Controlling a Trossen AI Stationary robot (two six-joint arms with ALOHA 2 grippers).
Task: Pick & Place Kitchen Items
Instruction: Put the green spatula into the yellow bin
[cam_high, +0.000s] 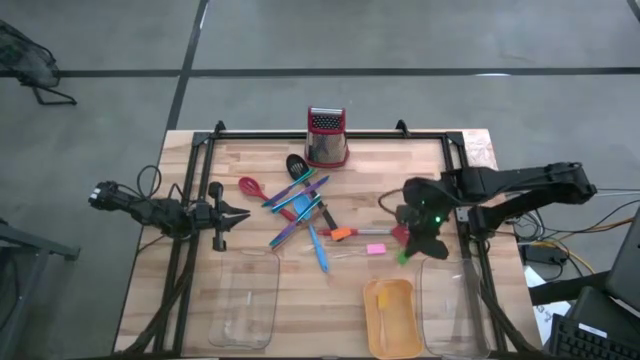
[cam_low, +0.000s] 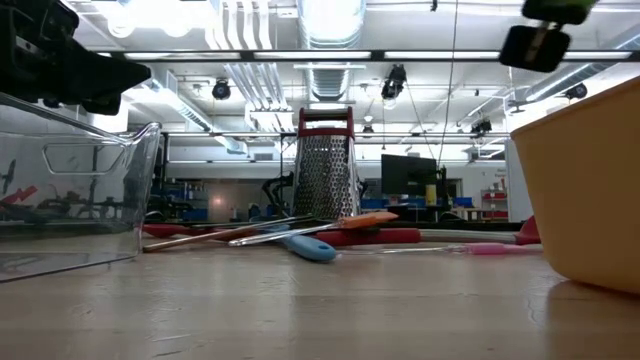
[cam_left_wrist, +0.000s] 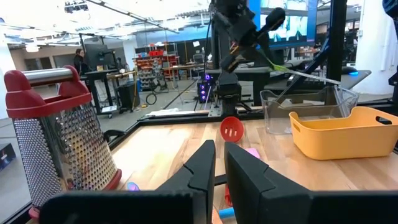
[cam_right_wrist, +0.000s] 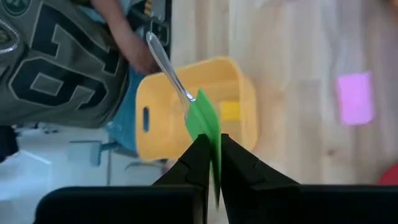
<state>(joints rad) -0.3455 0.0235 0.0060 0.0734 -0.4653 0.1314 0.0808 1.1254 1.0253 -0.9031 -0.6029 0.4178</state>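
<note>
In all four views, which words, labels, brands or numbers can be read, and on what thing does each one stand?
"9": large outlined digit on a person's grey shirt, right wrist view; a second figure beside it reads "7".
Round emblem at the shirt's shoulder: too blurred to read.
Monitor and shelves in the room behind: any text too small to read.
Grater, trays, utensils, table: no text visible.

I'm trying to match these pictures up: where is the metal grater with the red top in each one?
High view: grater at the middle of the table's back edge.
Low view: centre, behind the utensils.
Left wrist view: large, in the foreground.
Right wrist view: not in it.
Shared landmark: the orange tray.
</note>
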